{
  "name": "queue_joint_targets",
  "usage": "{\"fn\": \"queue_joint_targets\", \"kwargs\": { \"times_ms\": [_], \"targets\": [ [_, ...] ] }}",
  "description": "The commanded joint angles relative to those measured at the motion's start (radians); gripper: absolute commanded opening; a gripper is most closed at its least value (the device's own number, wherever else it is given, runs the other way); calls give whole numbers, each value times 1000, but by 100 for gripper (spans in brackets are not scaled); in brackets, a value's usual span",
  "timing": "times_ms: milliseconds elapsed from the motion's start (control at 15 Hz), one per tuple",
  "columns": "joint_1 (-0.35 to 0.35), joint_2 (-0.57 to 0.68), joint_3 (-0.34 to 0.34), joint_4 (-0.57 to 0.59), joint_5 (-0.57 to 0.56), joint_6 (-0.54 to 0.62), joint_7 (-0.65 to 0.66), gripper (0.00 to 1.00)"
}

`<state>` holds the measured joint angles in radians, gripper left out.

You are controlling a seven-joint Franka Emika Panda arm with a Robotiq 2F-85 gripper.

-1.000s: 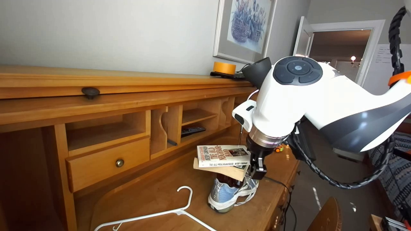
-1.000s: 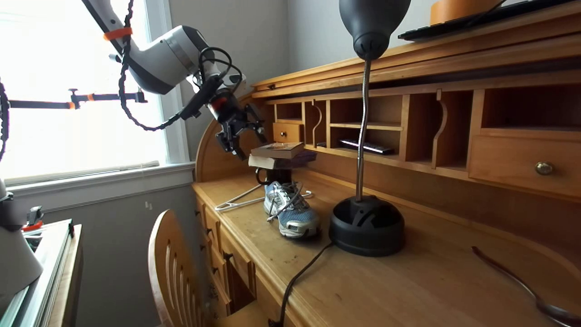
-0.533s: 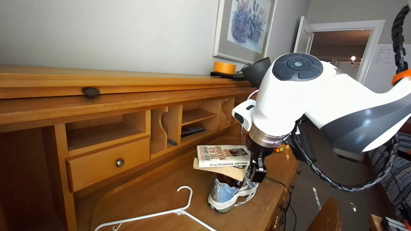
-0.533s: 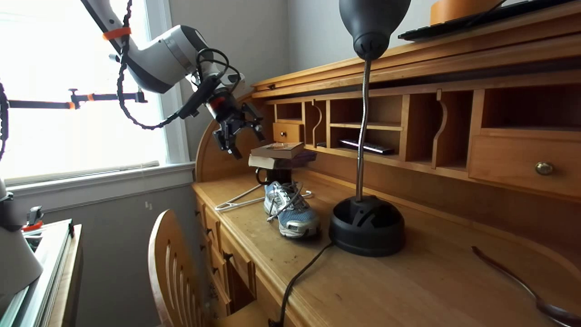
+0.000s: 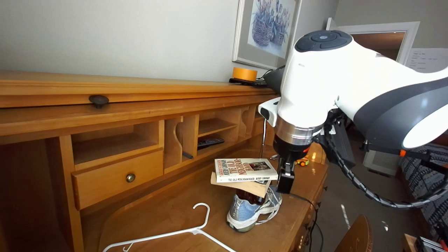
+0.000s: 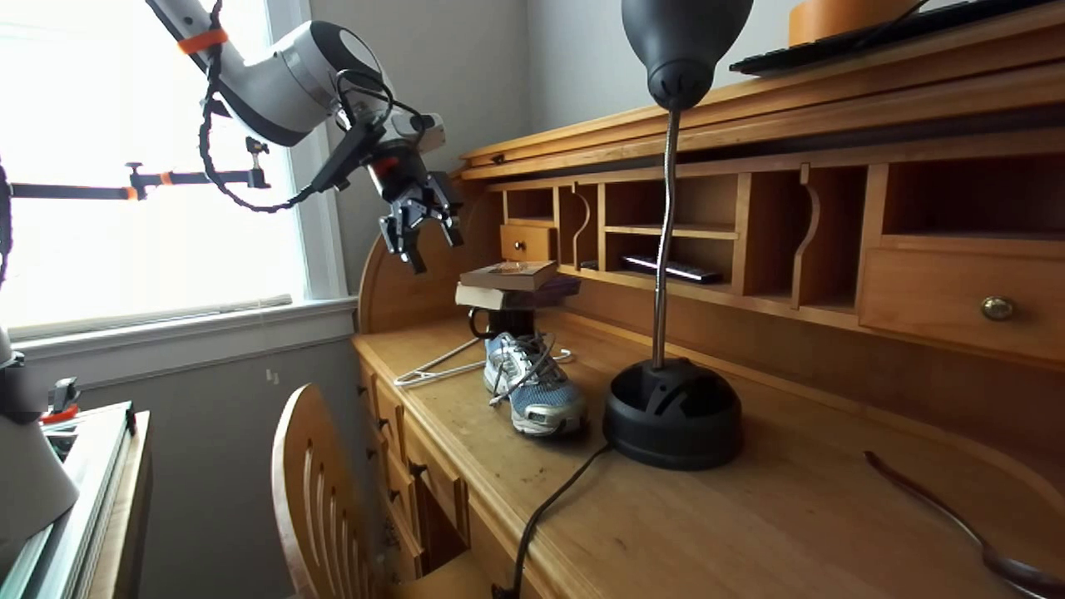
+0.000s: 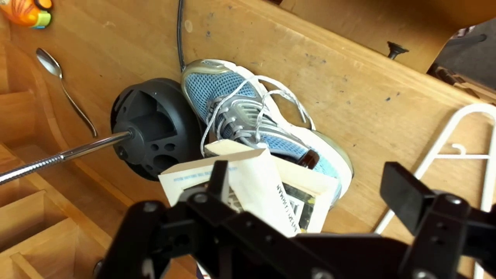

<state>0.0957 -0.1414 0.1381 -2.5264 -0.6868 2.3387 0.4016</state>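
My gripper (image 7: pixel 309 182) is open and empty, its fingers wide apart above the stack; it also shows in both exterior views (image 5: pixel 285 183) (image 6: pixel 434 249). Nearest is a white paperback (image 5: pixel 245 170), also seen in the wrist view (image 7: pixel 255 186), partly behind the left finger. It lies on a second book (image 5: pixel 241 186) with cream page edges (image 6: pixel 482 296). Under the books is a dark brown mug (image 6: pixel 509 323); its handle (image 7: pixel 309 159) shows in the wrist view. The mug sits at the opening of a blue and silver sneaker (image 7: pixel 240 104); its base is hidden.
A black desk lamp (image 6: pixel 672 416) stands beside the sneaker's toe, with its cord on the desk. A white hanger (image 5: pixel 196 231) lies behind the heel. A spoon (image 7: pixel 49 62) and an orange toy (image 7: pixel 27 13) lie farther along. A chair (image 6: pixel 312 491) stands at the desk's front.
My gripper has risen a little, moved slightly away from the books, and turned to point more steeply down. It stays open. The books, mug and sneaker have not moved.
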Motion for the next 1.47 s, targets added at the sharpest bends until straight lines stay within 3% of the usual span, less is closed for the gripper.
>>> {"fn": "queue_joint_targets", "kwargs": {
  "times_ms": [0, 800, 1267, 1400],
  "targets": [
    [1, -86, -1, -22, 117, -48, -20, 100],
    [-47, -274, -48, 22, 495, -216, -65, 100],
    [-81, -366, -110, 14, 545, -232, -199, 100],
    [-94, -333, -88, 35, 519, -217, -172, 100]
  ]
}}
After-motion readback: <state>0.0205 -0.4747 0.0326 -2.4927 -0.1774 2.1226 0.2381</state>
